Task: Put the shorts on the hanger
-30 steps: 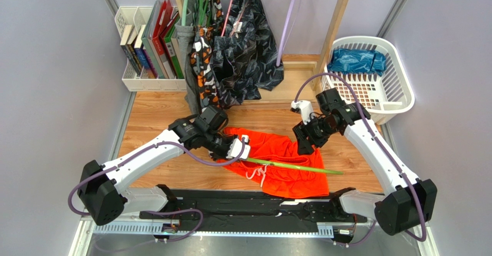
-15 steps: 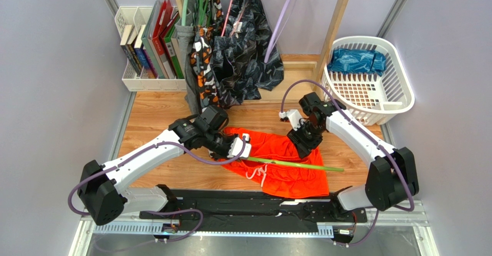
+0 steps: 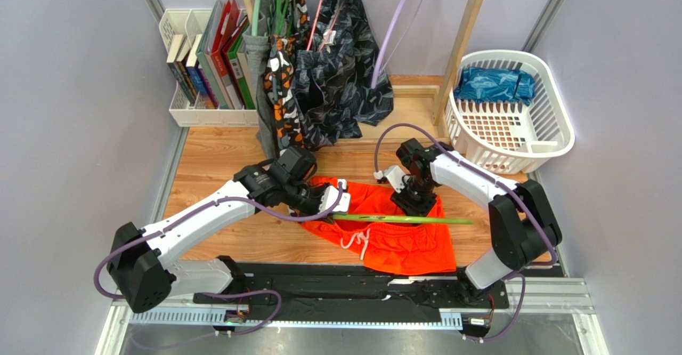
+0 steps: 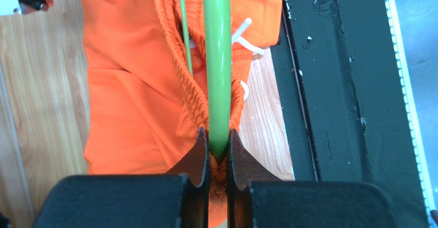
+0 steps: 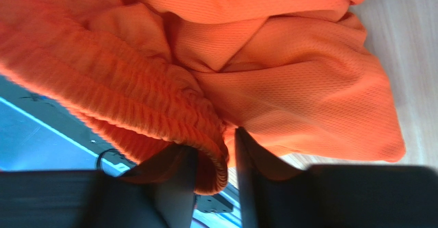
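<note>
The bright orange shorts [image 3: 400,245] lie on the wooden table between the arms. The lime-green hanger [image 3: 416,220] lies across them, running right from my left gripper [image 3: 340,203]. In the left wrist view my left gripper [image 4: 218,148] is shut on the hanger's green bar [image 4: 218,58], with the ribbed waistband [image 4: 193,84] bunched around it and the white drawstring [image 4: 244,35] beside it. My right gripper [image 3: 412,201] is down on the shorts' upper edge. In the right wrist view it [image 5: 216,169] is closing around the ribbed waistband [image 5: 128,105].
A white basket [image 3: 552,83] with a blue bundle stands at the back right. A book rack [image 3: 204,59] stands at the back left. Black patterned shorts [image 3: 344,59], a camo garment [image 3: 280,91] and a lavender hanger [image 3: 396,27] hang at the back. A black mat [image 3: 360,283] lines the near edge.
My right arm has come down and its gripper has moved onto the shorts' waistband near the hanger. The hanger's right end has shifted slightly. The left arm has barely moved.
</note>
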`<state>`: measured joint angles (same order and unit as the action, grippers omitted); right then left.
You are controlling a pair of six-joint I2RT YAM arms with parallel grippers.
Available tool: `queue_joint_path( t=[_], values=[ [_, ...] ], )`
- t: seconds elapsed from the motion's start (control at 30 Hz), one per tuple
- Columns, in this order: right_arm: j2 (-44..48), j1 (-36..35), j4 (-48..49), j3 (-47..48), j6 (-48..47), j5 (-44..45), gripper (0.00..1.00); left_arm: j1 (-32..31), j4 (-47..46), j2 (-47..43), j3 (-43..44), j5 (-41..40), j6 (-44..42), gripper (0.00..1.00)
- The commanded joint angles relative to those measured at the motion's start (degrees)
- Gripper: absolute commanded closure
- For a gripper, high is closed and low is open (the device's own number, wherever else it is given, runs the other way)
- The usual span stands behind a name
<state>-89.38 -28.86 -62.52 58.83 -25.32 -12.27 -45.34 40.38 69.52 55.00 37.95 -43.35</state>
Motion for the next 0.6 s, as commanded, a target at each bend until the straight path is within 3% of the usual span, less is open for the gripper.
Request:
queue_joint_path(
  t=[0.0, 0.17, 0.57],
  values=[
    [2.36, 2.39, -0.05, -0.47, -2.54, 4.53, 0.72, 1.30, 0.30, -3.24, 0.63, 0.63, 3.45, 1.00],
    [6.50, 11.17, -1.90, -0.82, -6.49, 10.68, 1.00, 7.19, 5.93, -5.44, 0.98, -0.68, 0.82, 1.00],
    [16.43, 30.60, -4.09, 0.06, -17.12, 16.23, 1.00, 13.61, 18.06, -2.64, 2.22, -7.27, -7.71, 1.00]
  ],
)
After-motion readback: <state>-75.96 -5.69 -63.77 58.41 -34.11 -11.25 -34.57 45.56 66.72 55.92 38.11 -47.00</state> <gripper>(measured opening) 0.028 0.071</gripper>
